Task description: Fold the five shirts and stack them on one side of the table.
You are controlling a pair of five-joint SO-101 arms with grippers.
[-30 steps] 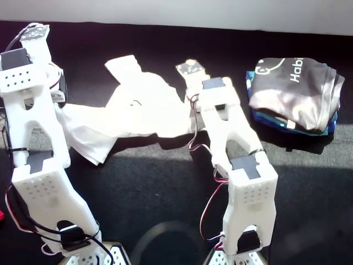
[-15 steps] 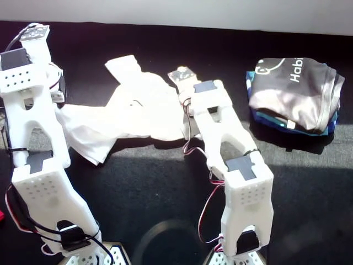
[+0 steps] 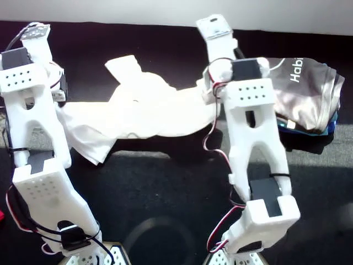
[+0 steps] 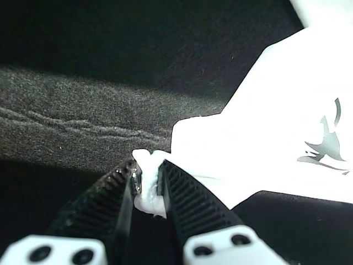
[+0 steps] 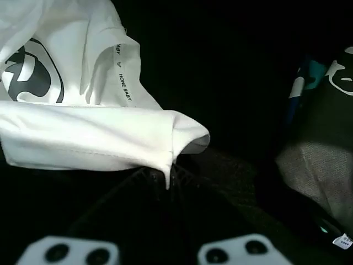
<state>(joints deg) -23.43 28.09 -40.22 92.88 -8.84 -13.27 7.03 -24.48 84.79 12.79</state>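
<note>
1. Left claw [image 4: 148,178] is clamped on a bunched edge of the white shirt [image 3: 146,110], at the shirt's left end.
2. Right claw [image 5: 168,175] is pinched shut on a folded hem corner of the same shirt, at its right end.
3. The white shirt lies across the middle of the tabletop [image 3: 165,182], strung between the two claws. It is crumpled and not folded yet.
4. Step in hand, as I judge it: stretching this shirt out flat ahead of the first fold. The next move calls for both claws to pull apart evenly, lay the cloth down smooth, then carry one side over.
5. The folded stack [image 3: 309,94] sits at the right side of the tabletop, just beside the right arm.
6. Counts: two arms, two claws, one loose white shirt, one stack (grey shirt on top, blue under it; I cannot tell how many layers in all).
</note>
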